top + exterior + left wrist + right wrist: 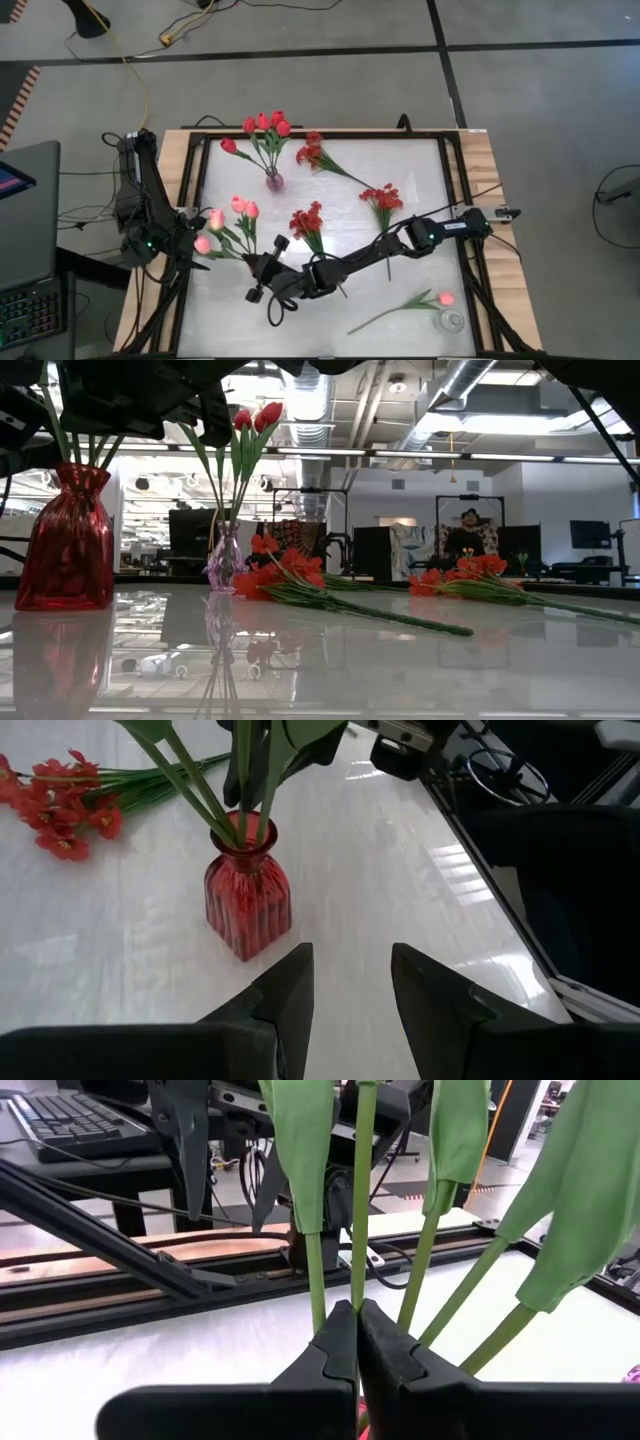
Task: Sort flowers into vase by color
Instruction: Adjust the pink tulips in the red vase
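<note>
A red glass vase (pixel 246 905) stands near the table's left edge with several green stems (pixel 200 795) in it. Their pink tulip heads (pixel 240 206) show from above. My right gripper (pixel 357 1318) reaches across from the right and is shut on one of these stems just above the vase. My left gripper (pixel 350 982) waits open beside the vase, touching nothing. A small purple vase (pixel 273 181) at the far side holds red tulips (pixel 266 124). Three sprays of red blossoms (pixel 307 220) lie flat on the table. One pink tulip (pixel 445 298) lies at the near right. My right gripper pinches one thin green stem (pixel 358 1285) between its two fingertips, among the leaves. The fingers come nearly level from the table's right and lie across the stem. The stem stands upright, and its lower end goes down into the red vase's mouth (pixel 243 838).
A small clear vase (pixel 452 320) stands at the near right corner beside the lying pink tulip. A dark frame (pixel 455 190) rims the white table. A laptop (pixel 30 250) sits off the table's left side. Bare table lies between the sprays and the near edge.
</note>
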